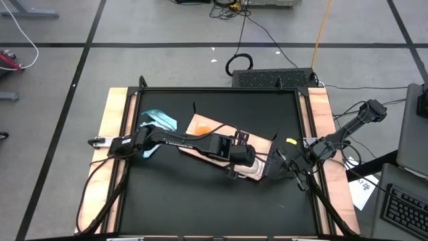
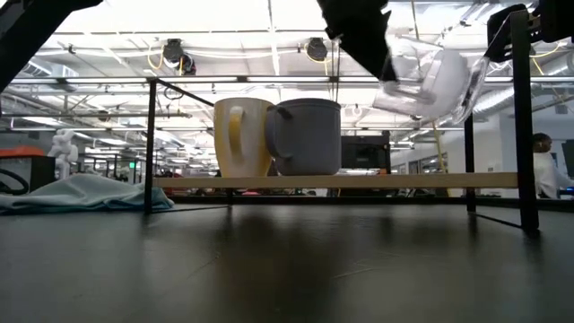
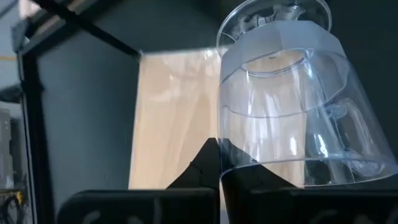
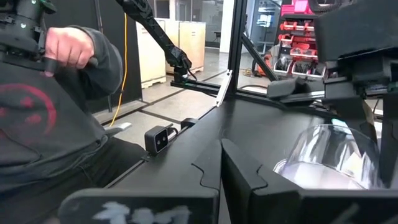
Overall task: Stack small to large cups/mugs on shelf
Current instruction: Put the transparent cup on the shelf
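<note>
Clamped jaws define the left gripper [image 3: 219, 163], whose dark fingers pinch the rim wall of the clear glassy cup with a moulded handle [image 3: 292, 106]; the right gripper [image 1: 289, 165] has its jaws pressed together on nothing and waits near the right edge of the black tabletop [image 1: 200, 207]. Held by its rim, the clear cup hangs tilted, mouth towards the gripper and base away, lifted above the flat light-wood shelf board [image 2: 359, 180]; in the low view it [image 2: 429, 82] sits well clear of the board, over the board's right end. Such a rim grip probably leaves the body free to be lowered over or into another vessel. Standing upright on the shelf towards its left end are the orange mug with a pale handle [image 2: 240, 136] and the blue-grey mug with a handle [image 2: 307, 136], touching or nearly so; whether a gap separates them cannot be told. Walls of the clear cup are thin and faceted near the base, showing the pale wood through them. A crumpled teal-blue cloth [image 1: 159, 120] lies near the tabletop's far left corner, apart from the work; a person in a dark sleeve [image 4: 93, 56] is beyond the table.
</note>
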You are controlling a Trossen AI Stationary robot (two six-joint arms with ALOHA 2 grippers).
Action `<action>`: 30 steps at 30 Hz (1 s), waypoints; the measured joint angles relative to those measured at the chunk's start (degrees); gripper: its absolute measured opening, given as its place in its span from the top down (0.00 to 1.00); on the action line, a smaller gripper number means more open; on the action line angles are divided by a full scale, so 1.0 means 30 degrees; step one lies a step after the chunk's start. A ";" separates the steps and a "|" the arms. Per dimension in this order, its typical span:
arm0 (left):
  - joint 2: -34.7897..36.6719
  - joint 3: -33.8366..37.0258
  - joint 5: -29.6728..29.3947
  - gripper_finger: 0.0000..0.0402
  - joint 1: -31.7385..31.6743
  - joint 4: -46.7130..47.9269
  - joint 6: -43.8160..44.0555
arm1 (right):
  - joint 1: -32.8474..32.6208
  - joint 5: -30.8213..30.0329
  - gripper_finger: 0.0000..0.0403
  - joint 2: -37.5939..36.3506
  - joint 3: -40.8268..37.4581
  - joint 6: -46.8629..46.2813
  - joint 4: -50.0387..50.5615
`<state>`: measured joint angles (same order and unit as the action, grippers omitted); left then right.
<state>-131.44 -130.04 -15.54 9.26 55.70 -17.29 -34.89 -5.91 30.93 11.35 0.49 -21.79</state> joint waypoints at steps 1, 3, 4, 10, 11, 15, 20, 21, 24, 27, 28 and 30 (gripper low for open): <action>0.0000 0.0000 -0.0003 1.00 0.0000 0.0379 0.0005 | -0.0007 0.0000 1.00 -0.0005 0.0000 0.0050 -0.0013; 0.0000 0.0000 -0.0005 1.00 0.0000 0.0591 0.0005 | -0.0007 -0.0004 1.00 0.0002 0.0000 0.0090 -0.0012; 0.0000 0.0000 -0.0003 1.00 0.0000 0.0650 0.0012 | -0.0001 0.0000 1.00 -0.0004 0.0000 0.0100 -0.0025; 0.0000 0.0000 -0.0005 1.00 0.0000 0.2025 -0.0425 | -0.0007 0.0000 1.00 -0.0004 0.0000 0.0075 -0.0064; 0.0000 0.0000 0.0002 1.00 0.0000 0.2392 -0.0382 | -0.0007 0.0000 1.00 0.0002 0.0000 0.0079 -0.0056; 0.0000 0.0000 0.0010 1.00 0.0155 0.3623 -0.0061 | -0.0002 -0.0002 1.00 0.0002 0.0000 0.0118 -0.0061; -0.0007 0.0000 0.0130 1.00 0.1086 0.3537 -0.0482 | -0.0004 -0.0007 1.00 -0.0005 0.0000 0.0196 -0.0056; -0.0007 0.0000 0.0311 1.00 0.1289 0.3720 -0.0498 | -0.0007 -0.0007 1.00 -0.0005 0.0000 0.0196 -0.0057; -0.0007 0.0000 0.0837 1.00 0.1923 0.4144 -0.0194 | 0.0000 -0.0007 1.00 -0.0005 0.0000 0.0196 -0.0056; -0.0007 0.0000 0.0893 1.00 0.2640 0.4426 0.0159 | -0.0003 -0.0007 1.00 -0.0005 0.0000 0.0203 -0.0056; -0.0007 0.0000 0.1057 1.00 0.2893 0.4621 0.0319 | -0.0007 -0.0007 1.00 -0.0005 0.0000 0.0203 -0.0056; -0.0007 0.0000 0.1251 1.00 0.3294 0.5057 0.0904 | -0.0005 -0.0007 1.00 -0.0005 0.0000 0.0210 -0.0056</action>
<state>-131.46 -130.04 -11.78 19.14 70.87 -14.58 -34.91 -5.93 30.92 11.35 1.13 -21.96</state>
